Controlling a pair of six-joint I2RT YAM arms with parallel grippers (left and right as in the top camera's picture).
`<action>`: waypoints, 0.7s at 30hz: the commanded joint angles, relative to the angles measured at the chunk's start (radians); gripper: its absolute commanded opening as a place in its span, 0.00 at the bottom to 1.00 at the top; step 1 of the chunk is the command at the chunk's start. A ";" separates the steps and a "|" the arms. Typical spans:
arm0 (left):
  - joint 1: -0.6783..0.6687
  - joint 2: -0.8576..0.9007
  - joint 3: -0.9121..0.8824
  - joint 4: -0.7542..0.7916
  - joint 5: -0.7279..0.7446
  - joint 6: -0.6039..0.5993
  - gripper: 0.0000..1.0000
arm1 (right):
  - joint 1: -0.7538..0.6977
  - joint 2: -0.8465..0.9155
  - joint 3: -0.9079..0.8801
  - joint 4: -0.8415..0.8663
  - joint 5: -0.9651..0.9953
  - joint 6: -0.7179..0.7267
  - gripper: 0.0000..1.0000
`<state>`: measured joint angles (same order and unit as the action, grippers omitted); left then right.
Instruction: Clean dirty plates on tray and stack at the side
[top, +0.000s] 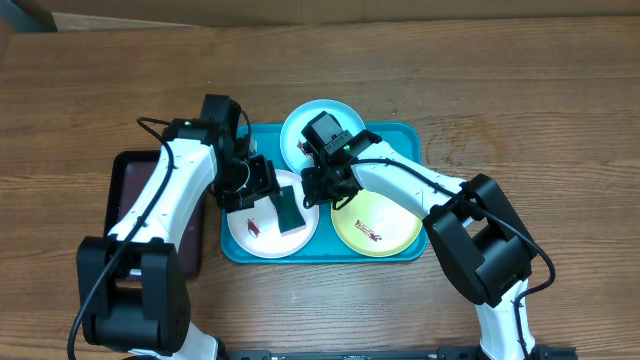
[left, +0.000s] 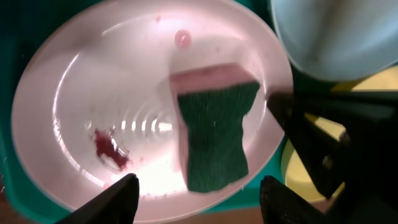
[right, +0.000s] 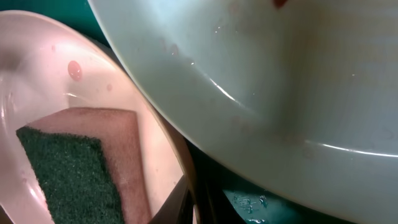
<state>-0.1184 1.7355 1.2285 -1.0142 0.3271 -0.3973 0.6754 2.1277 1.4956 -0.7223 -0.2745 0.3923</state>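
On the teal tray (top: 405, 135) lie three plates: white (top: 262, 240), pale blue (top: 300, 128) and yellow-green (top: 390, 215). A sponge (top: 290, 210) with a green scouring face lies on the white plate (left: 93, 81), beside a red smear (left: 109, 149). My left gripper (left: 202, 199) hovers open over the plate's far left part, one finger on each side of the sponge (left: 214, 134), touching nothing. My right gripper (right: 196, 202) is shut on the white plate's (right: 37, 74) rim, under the edge of the pale blue plate (right: 280, 93). The yellow-green plate carries a small smear (top: 370, 235).
A smaller dark maroon tray (top: 125, 190) lies on the wooden table left of the teal tray, partly under my left arm. Both arms meet over the tray's middle, and the right gripper (left: 311, 143) stands close to the right of the sponge.
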 joint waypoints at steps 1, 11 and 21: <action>-0.032 -0.002 -0.050 0.065 0.022 -0.049 0.63 | -0.003 0.016 0.005 0.003 0.003 0.002 0.08; -0.133 0.021 -0.081 0.161 -0.077 -0.161 0.64 | -0.003 0.016 0.005 0.002 0.000 0.002 0.08; -0.137 0.112 -0.081 0.174 -0.098 -0.161 0.61 | -0.003 0.016 0.005 -0.002 0.001 0.001 0.08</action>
<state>-0.2550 1.8080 1.1599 -0.8406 0.2493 -0.5453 0.6746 2.1284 1.4956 -0.7261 -0.2775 0.3920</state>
